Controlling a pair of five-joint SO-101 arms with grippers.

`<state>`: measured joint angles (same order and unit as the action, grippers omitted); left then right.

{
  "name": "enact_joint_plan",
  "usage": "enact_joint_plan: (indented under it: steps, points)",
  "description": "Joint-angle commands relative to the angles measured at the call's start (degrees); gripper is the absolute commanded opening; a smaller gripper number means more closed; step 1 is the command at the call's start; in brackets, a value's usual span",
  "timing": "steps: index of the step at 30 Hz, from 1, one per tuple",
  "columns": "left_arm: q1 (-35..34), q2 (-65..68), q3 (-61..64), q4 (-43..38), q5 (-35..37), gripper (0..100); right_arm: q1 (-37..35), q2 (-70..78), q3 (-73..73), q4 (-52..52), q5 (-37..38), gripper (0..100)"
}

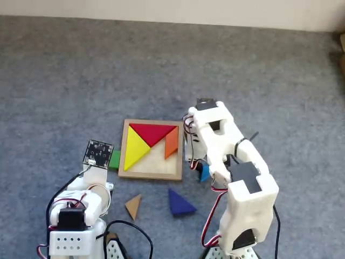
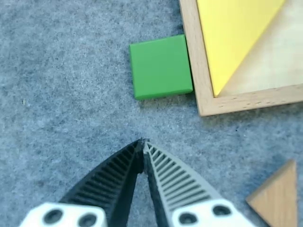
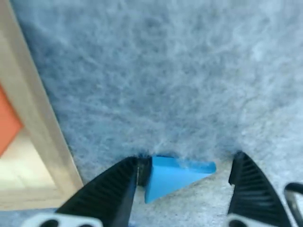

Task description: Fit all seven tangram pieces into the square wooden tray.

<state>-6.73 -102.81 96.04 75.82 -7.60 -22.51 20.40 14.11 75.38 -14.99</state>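
Observation:
The square wooden tray (image 1: pixel 152 175) holds a red triangle (image 1: pixel 152 133), a yellow triangle (image 1: pixel 135 148) and an orange piece (image 1: pixel 171 143). A green square (image 2: pixel 161 66) lies on the carpet against the tray's left rim (image 2: pixel 199 90). My left gripper (image 2: pixel 143 144) is shut and empty, a short way from the square. A small light blue triangle (image 3: pixel 173 175) lies just right of the tray (image 3: pixel 38 127). My right gripper (image 3: pixel 187 165) is open around it, one finger (image 3: pixel 123 184) touching it, the other (image 3: pixel 246 179) apart. A tan triangle (image 1: pixel 133 205) and a dark blue triangle (image 1: pixel 179 203) lie in front of the tray.
Grey carpet covers the whole table. The right arm's white body (image 1: pixel 232 162) stands over the area right of the tray. The left arm's base (image 1: pixel 75 226) sits at the front left. The tray's lower right part (image 1: pixel 161 162) is bare wood.

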Motion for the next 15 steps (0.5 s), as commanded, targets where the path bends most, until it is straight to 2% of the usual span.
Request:
enact_joint_plan:
  steps: [1, 15]
  points:
    - [-0.75, -2.07, 1.19, 0.26, -0.09, 1, -0.48, -6.2, -1.36, 2.51, -0.26, 28.1]
    - [-0.75, -2.07, 1.19, 0.26, -0.09, 1, 4.09, -13.14, 3.3, 2.77, -0.18, 28.1]
